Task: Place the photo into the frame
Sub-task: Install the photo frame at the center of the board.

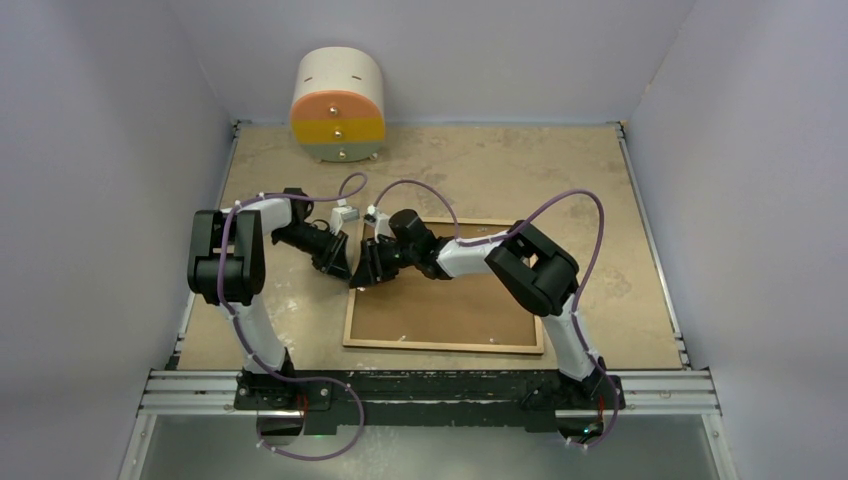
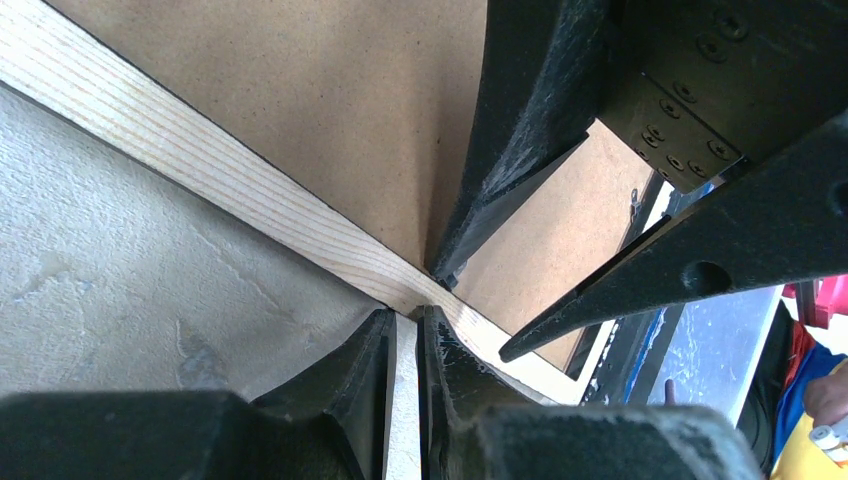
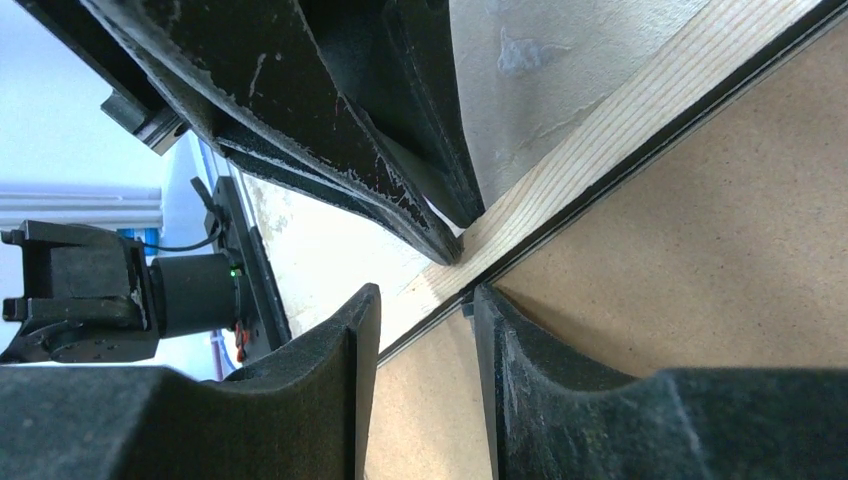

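Left hand [image 2: 407,318] first: its two fingers are squeezed almost together on the pale wooden rail of the frame [image 1: 450,346], with only a sliver of the wood showing between them. That is a firm pinch on the frame's edge.

Now the right hand [image 3: 426,292], just beside it. Its two fingers stand partly apart and straddle the inner lip of that same rail. One fingertip is over the light wood, the other is over the brown backing board [image 1: 440,310], and the dark groove runs between them. Nothing is clamped there.

From above, there is one frame. It lies flat and back-up on the bench [image 1: 500,170], in the near half and a little right of centre. One backing board sits inside its four light-wood rails. Both hands meet at the frame's left rail, about halfway along it, close enough to crowd each other's view.

There are two arms. The left arm [image 1: 228,260] reaches in from the left, and the right arm [image 1: 535,270] crosses over the backing board to get there.

At the far edge, well apart from the frame, stands one small round-topped drawer chest [image 1: 338,105]. It has three coloured fronts, orange, yellow and pale green, each with one knob.
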Available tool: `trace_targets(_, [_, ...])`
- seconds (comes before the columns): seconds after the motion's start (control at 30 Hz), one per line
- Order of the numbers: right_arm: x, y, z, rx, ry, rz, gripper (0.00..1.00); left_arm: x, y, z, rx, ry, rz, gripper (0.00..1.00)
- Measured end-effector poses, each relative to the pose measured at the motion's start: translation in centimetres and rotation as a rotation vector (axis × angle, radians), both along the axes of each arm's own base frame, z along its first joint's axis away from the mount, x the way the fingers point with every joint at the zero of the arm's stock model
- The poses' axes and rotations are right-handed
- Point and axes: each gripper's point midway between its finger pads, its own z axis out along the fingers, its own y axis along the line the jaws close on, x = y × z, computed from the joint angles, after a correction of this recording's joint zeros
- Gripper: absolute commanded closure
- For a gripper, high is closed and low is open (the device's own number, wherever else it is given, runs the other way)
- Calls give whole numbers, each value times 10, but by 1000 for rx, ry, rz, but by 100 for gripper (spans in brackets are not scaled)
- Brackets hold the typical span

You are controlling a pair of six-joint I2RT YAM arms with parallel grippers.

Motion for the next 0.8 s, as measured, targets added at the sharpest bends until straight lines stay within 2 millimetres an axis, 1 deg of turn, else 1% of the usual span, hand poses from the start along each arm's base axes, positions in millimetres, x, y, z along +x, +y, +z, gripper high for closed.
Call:
trace_targets(0.17, [-4,0,1,-3,17,16,58,0,0,0,0,1,0,86])
trace_targets(0.33, [-5,2,4,-7,31,34,52,0,0,0,2,-1,-1,86])
trace_targets(0.47, [2,-3,4,-17,37,20,42,0,1,1,5,-2,-2,85])
trace_targets(0.53, [10,-8,8,-20,36,-1,36,1,2,1,12,-4,-2,85])
trace_targets(0.6, [29,-21,18,-24,18,-58,30,4,6,1,30,-16,-3,83])
trace_targets(0.63, [38,-29,25,-22,7,-89,26,9,11,-1,52,-36,-2,82])
trace_targets(0.67, [51,-43,36,-20,-8,-138,23,16,17,-1,70,-58,2,80])
trace_targets(0.73, [78,-77,60,-10,-46,-256,18,28,27,1,103,-101,10,78])
trace_targets(0.8, [103,-122,86,-3,-99,-407,12,36,35,2,134,-143,13,76])
